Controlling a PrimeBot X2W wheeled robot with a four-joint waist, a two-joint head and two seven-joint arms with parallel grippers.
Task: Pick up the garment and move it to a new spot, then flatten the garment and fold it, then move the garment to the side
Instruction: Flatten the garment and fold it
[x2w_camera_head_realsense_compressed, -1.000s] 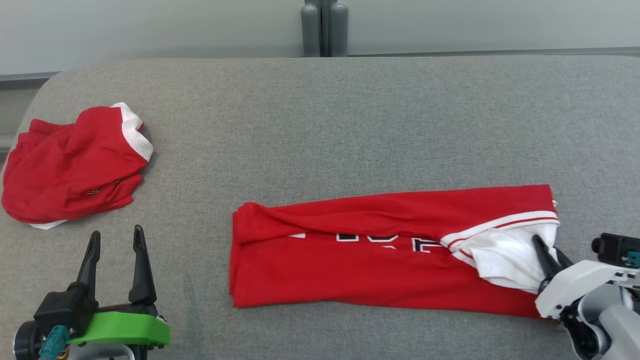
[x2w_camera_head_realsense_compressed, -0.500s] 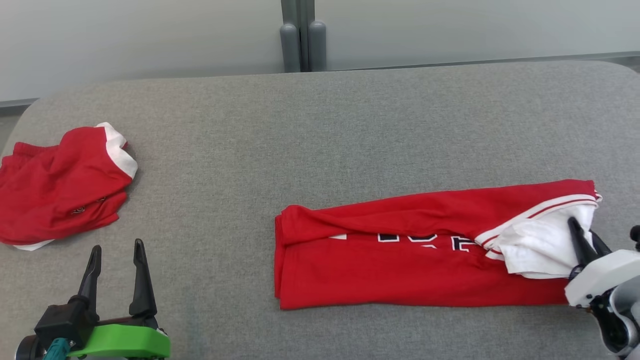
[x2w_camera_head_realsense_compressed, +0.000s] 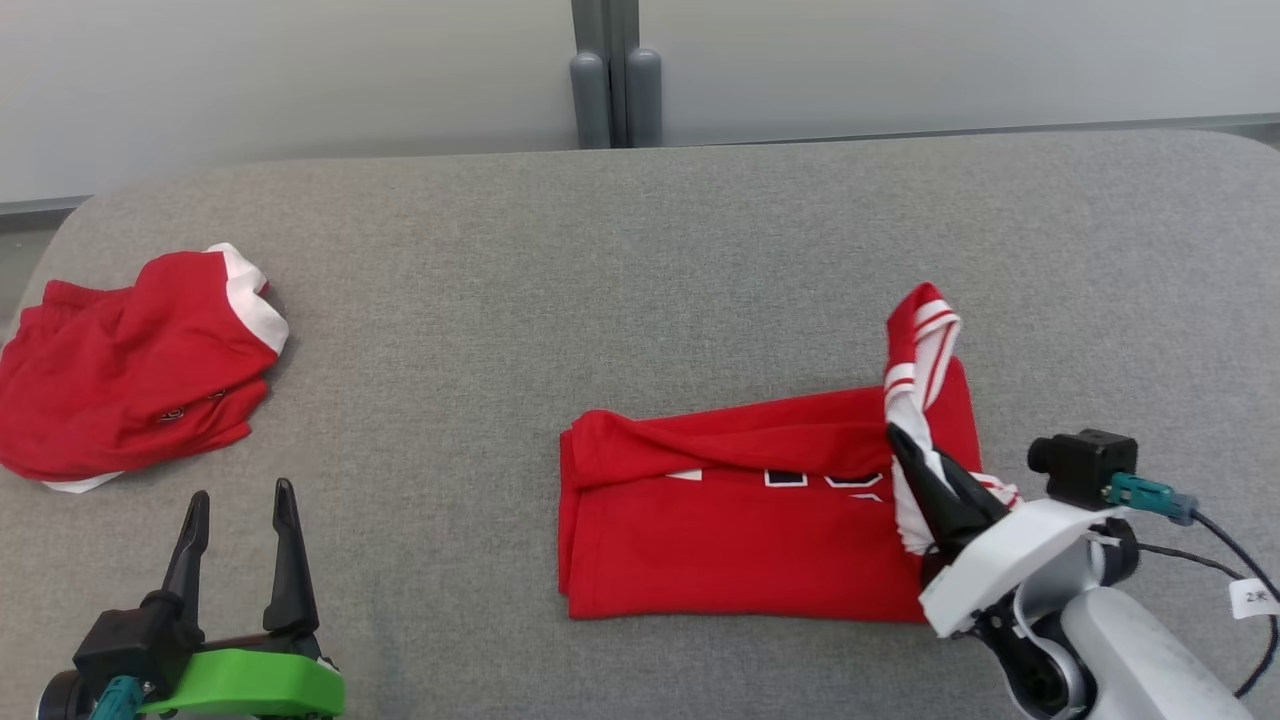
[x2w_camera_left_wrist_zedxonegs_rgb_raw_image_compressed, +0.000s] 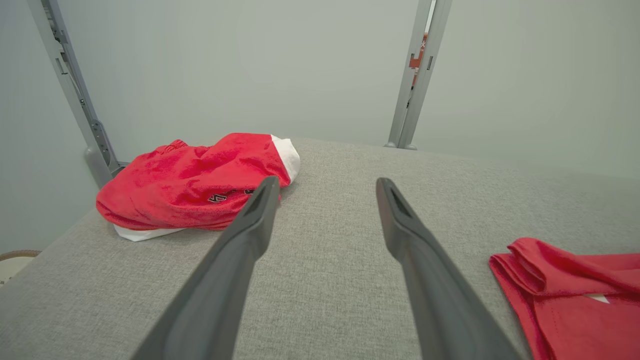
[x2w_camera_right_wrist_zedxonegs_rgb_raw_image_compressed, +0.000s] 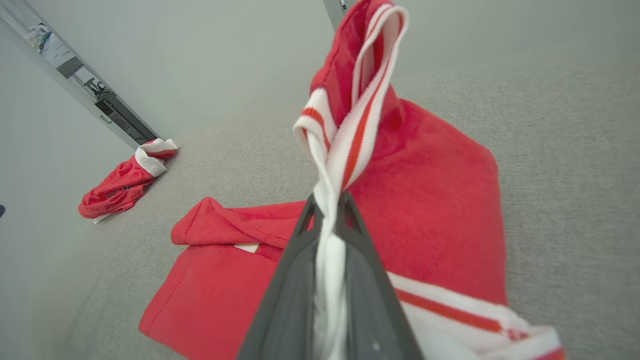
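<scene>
Since the earlier frame, the right-hand end of the garment (x2w_camera_head_realsense_compressed: 740, 520) has come up off the surface (x2w_camera_head_realsense_compressed: 640, 260) and been carried leftward over its own body, so its footprint is now shorter

Surface: grey, padded, wide

Garment: red, right of centre, long axis running left to right; lettering partly lost in a crease

Second red garment (x2w_camera_head_realsense_compressed: 130, 370): bunched at the far left, well apart

Right pincer (x2w_camera_head_realsense_compressed: 900, 440): pressed together on the white striped hem (x2w_camera_head_realsense_compressed: 925, 340), which stands up above the fingertips

Left pincer (x2w_camera_head_realsense_compressed: 242, 490): spread wide, empty, at the near left

Judgement: fold in progress. The garment's resting left edge lies leftward of the right pincer, along the long axis; the right arm is far nearer

Obscured: how many layers are pinched; the near right corner, behind the right wrist
</scene>
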